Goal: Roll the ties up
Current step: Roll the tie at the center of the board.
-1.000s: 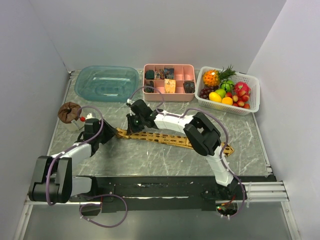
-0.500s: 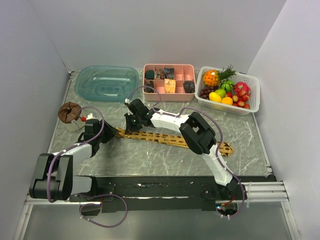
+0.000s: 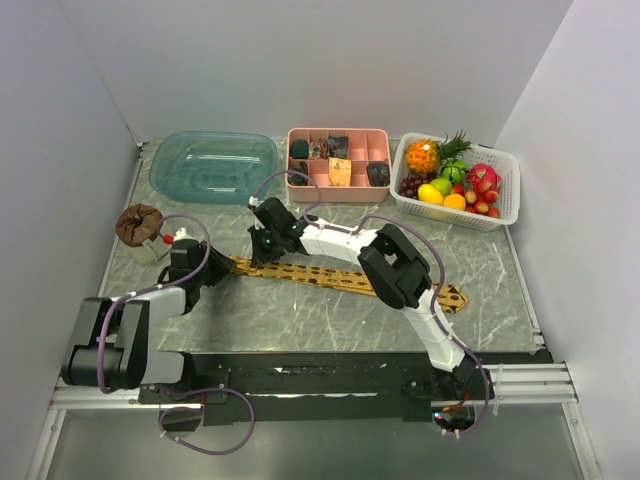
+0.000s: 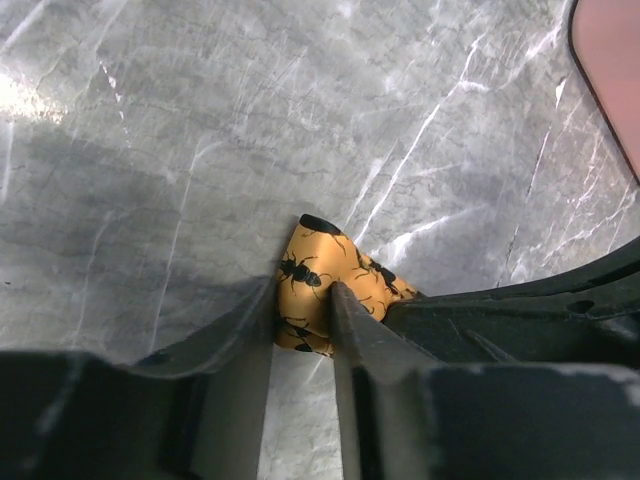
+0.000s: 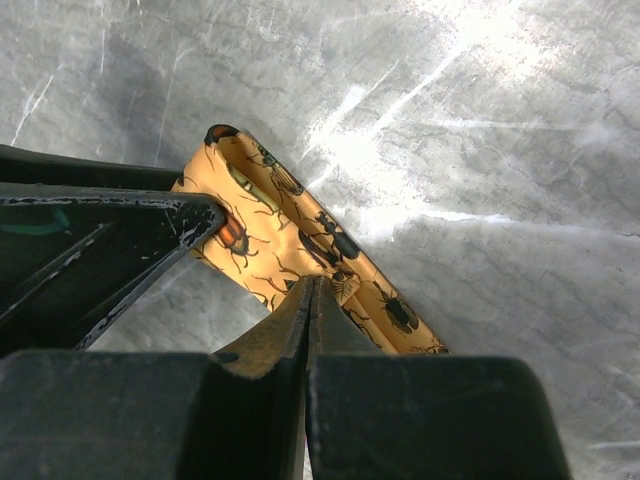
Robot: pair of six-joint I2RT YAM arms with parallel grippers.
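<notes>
The tie (image 3: 340, 278) is golden-yellow with a dark insect print and lies slantwise across the marble table, from the left middle to the right front. My left gripper (image 3: 218, 268) is at its left end. In the left wrist view the fingers (image 4: 345, 330) are closing on the folded tip of the tie (image 4: 320, 270). My right gripper (image 3: 262, 248) stands just to the right of that end. In the right wrist view its jaws (image 5: 311, 285) are pressed together with their tips down on the tie (image 5: 300, 235), and nothing shows between them.
A teal tub (image 3: 213, 165), a pink divided box (image 3: 338, 163) and a white basket of fruit (image 3: 458, 180) line the back. A brown round object (image 3: 138, 224) sits at the left edge. White walls close in on both sides.
My right gripper has shifted slightly left along the tie towards the left gripper. The left gripper has stayed at the tie's end.
</notes>
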